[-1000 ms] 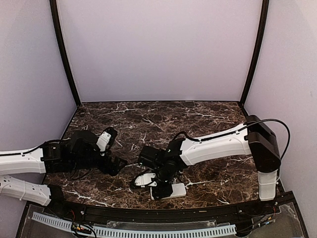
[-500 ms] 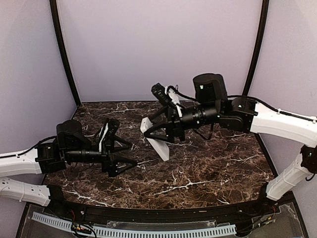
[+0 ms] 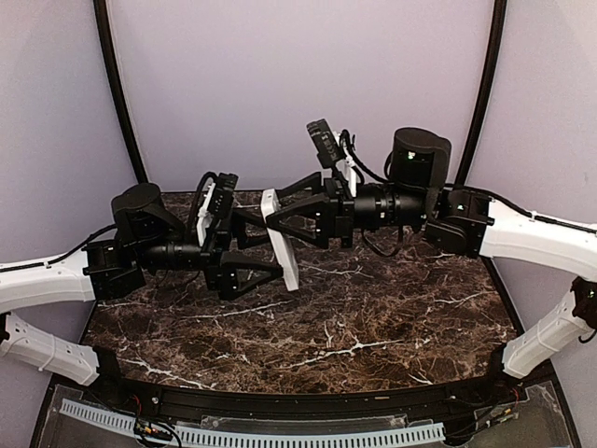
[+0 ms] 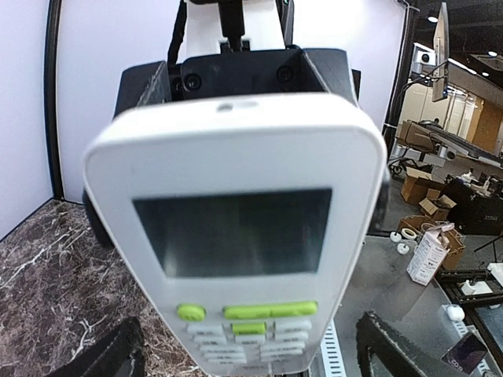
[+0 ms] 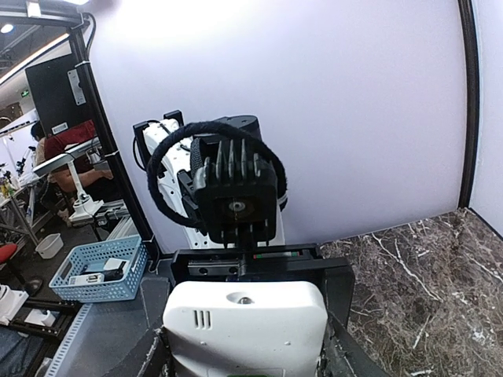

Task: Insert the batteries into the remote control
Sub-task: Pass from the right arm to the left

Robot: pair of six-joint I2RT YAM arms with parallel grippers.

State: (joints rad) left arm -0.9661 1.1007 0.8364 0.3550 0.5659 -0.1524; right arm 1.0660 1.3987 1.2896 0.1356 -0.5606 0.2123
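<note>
We are holding the remote control (image 3: 282, 245) in the air above the marble table (image 3: 373, 317), tilted, with its display facing our left arm. Our right gripper (image 3: 278, 217) is clamping it at the display end. Our left gripper (image 3: 269, 247) is hovering just beside it, jaws spread wide apart; whether they are touching it we cannot tell.

Robotics lab: screened booth (image 3: 298, 93), cardboard boxes (image 4: 414, 187)
</note>
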